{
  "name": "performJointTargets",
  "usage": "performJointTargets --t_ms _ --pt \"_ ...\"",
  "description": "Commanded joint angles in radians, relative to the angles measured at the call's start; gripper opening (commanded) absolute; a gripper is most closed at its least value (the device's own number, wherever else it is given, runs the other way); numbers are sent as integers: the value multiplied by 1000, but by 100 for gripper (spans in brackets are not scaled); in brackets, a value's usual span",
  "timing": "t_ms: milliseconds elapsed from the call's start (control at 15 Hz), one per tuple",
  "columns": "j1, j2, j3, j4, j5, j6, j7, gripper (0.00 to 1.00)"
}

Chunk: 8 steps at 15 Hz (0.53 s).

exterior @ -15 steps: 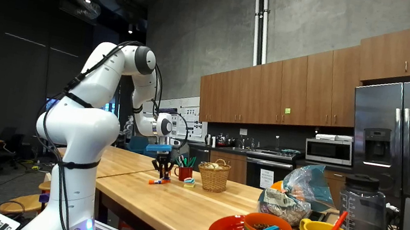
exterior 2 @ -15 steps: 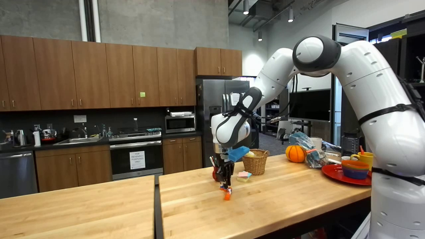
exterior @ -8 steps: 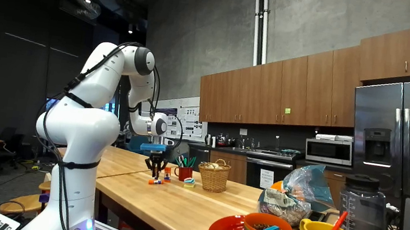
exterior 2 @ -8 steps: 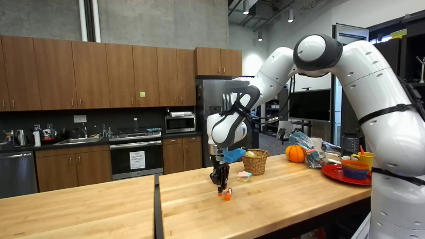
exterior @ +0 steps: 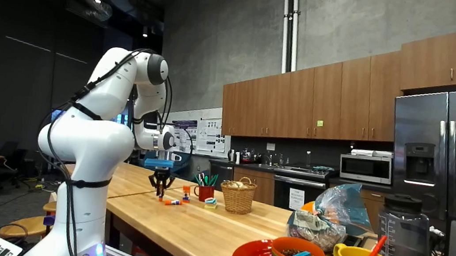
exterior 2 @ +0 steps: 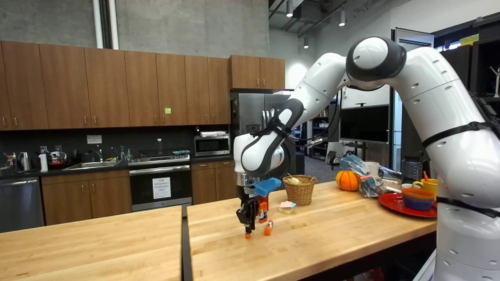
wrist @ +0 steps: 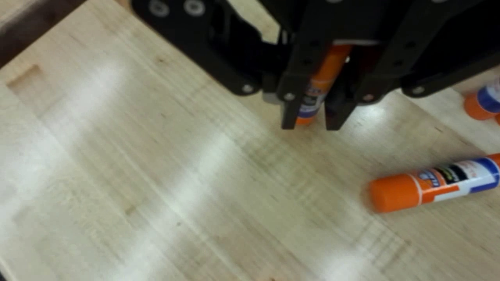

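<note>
Gripper, black, two-fingered, aimed down at the table. Fingers narrow, holding one glue stick.

Held glue stick: slim tube, orange at both ends, pale label with a dark patch and a purple band low down. Place: between the two fingers, at tabletop level or just above. Long axis near upright, one end up toward the palm, the other down toward the wood; in the wrist view it slants from 1 o'clock at the top to 7 o'clock at the bottom.

Lying glue stick: like colours, at 4 o'clock from the gripper in the wrist view, cap facing between 8 and 9 o'clock.

Standing pair of glue sticks: at 1 o'clock from the fingertips in an exterior view. Wicker basket and sticky notes: 2 o'clock, same view.

Obscured: label lettering blurred; the 9 o'clock finger covers one flank; the upper end fades under the palm. In both exterior views only the orange bottom end shows; whether it touches the wood cannot be told. The wrist view's 3 o'clock edge cuts off the lying stick's far end and the standing pair.
</note>
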Motion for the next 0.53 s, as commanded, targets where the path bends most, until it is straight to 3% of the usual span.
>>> performJointTargets --t_ms 0,267,333,400,467 --pt "37 29 8 31 -7 20 3 6" --pt "78 63 19 67 -15 33 1 6" --pt "83 69 23 74 -13 35 -4 17" --pt "89 73 25 82 -12 32 -5 48" --pt "95 78 24 88 -15 33 -6 49"
